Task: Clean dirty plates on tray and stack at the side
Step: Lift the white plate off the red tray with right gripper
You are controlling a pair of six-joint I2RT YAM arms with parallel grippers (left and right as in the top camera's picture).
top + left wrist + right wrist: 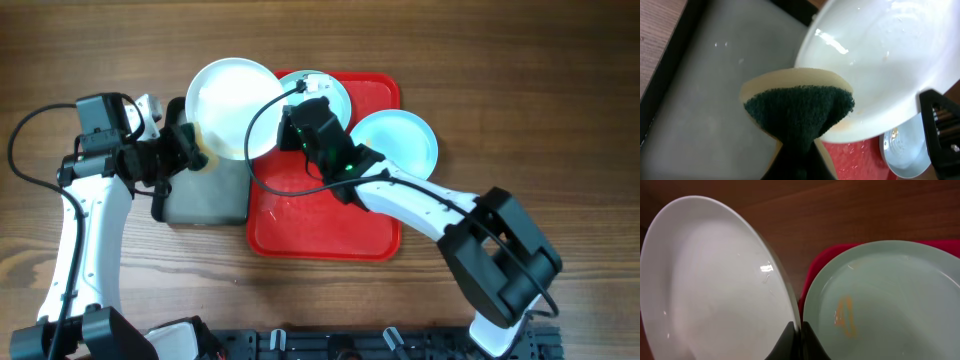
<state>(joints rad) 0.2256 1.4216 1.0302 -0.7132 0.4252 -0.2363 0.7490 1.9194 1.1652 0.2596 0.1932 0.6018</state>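
Plates, three. White plate [232,100]: held tilted, its rim pinched between the closed jaws of the right gripper [293,112]. Mint plate [322,92], bearing an orange smear [846,317]: lay flat on the red tray [320,225], just beside those jaws. Second mint plate [396,140]: sat on the tray's edge, to the right of those jaws. Sponge [799,107], yellow with green pad: clamped tight in the left gripper [188,150], at the white plate's rim, above the grey tray [205,195].
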